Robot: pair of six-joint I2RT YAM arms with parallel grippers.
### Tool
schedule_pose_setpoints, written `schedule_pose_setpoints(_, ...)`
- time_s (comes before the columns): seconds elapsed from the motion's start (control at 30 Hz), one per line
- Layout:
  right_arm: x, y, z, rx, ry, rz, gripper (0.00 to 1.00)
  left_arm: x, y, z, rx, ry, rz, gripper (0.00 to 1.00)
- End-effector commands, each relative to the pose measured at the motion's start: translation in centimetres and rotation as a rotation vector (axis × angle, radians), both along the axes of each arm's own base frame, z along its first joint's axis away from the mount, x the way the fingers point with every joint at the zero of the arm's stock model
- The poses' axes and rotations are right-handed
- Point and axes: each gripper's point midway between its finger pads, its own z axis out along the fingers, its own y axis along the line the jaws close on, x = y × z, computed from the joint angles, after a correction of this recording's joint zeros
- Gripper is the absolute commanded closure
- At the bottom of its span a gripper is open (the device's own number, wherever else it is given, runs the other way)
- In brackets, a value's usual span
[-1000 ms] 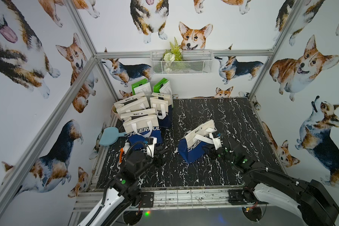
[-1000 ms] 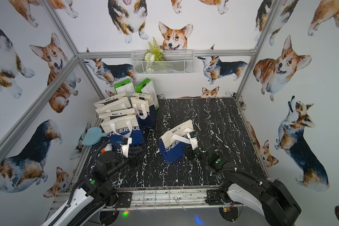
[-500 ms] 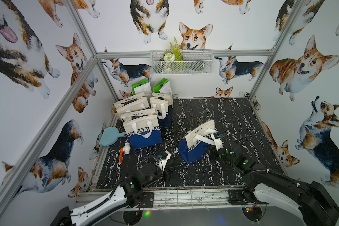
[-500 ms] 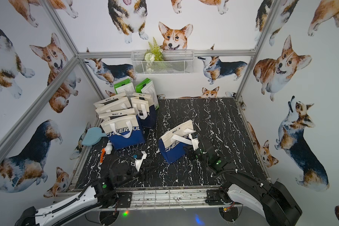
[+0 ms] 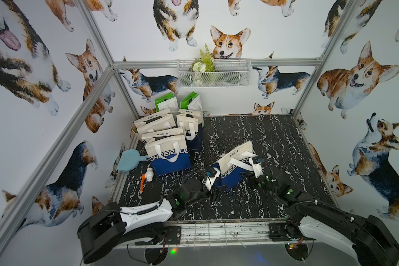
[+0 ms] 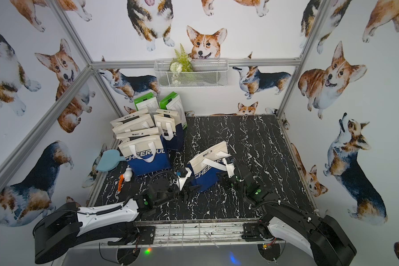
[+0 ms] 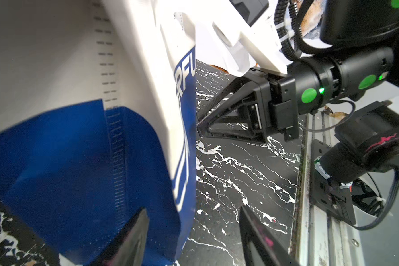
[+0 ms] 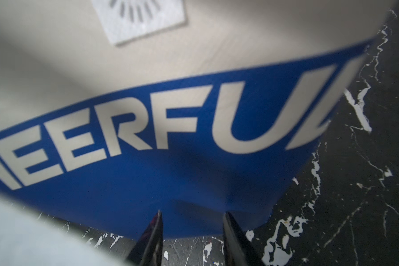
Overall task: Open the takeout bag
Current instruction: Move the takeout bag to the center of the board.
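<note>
Left claw (image 7: 192, 207): released, jaws spread, low on the bench (image 5: 274, 138), with the near bottom corner of the takeout bag (image 5: 230, 165) standing between them. Nothing is pinched: in the left wrist view one jaw stands visibly clear of the blue fabric.

Right claw (image 8: 192, 211): also released, jaws parted, tips at the bag's blue front face just above the bottom hem. Whether they touch the fabric you cannot tell; a shallow dimple there hints at light pressure.

Bag position: mid-bench, apparently tilted, well apart from the cluster of spare bags (image 5: 168, 147) in the far left corner. Its cream top is folded shut and a white handle (image 5: 238, 161) lies across the front, so the opening is not yet done.

Reading of the setup: you have both claws low, one at each near side, most likely to brace and square the base before anything goes for the top. The walls look soft; a push from one side alone will probably slide or tip the bag. Next move, as a judgement: hold the base with one claw and bring the other up to the folded lip.
</note>
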Motion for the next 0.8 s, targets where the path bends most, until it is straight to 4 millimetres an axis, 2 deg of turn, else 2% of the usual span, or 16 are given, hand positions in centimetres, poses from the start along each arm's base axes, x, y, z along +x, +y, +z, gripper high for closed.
schedule_pose_setpoints(0.0,0.2,0.2,0.4,0.017,-0.002,-0.007,0.57,0.3,-1.4,2.0,-0.048,-0.062,-0.034,0.42)
schedule_pose_setpoints(0.13,0.1,0.0,0.4,0.014,-0.002,-0.011,0.57,1.4,-1.5,1.8,-0.035,-0.083,0.013,0.65)
schedule_pose_setpoints(0.27,0.2,-0.2,0.3,0.007,-0.006,-0.02,0.57,2.0,-0.7,1.8,-0.025,-0.103,0.03,0.79)
schedule_pose_setpoints(0.3,0.1,-0.2,0.3,0.006,-0.006,-0.021,0.56,2.0,-0.5,1.9,-0.019,-0.108,0.029,0.88)
schedule_pose_setpoints(0.37,0.1,-0.3,0.6,0.012,-0.014,-0.021,0.57,2.3,0.1,1.7,-0.005,-0.11,0.024,0.99)
schedule_pose_setpoints(0.63,-0.5,0.0,1.8,0.067,-0.064,0.014,0.57,3.6,1.5,1.2,0.016,-0.105,-0.086,1.0)
schedule_pose_setpoints(0.77,-1.0,0.3,2.5,0.1,-0.11,0.054,0.58,5.0,2.1,0.6,0.023,-0.037,-0.152,1.0)
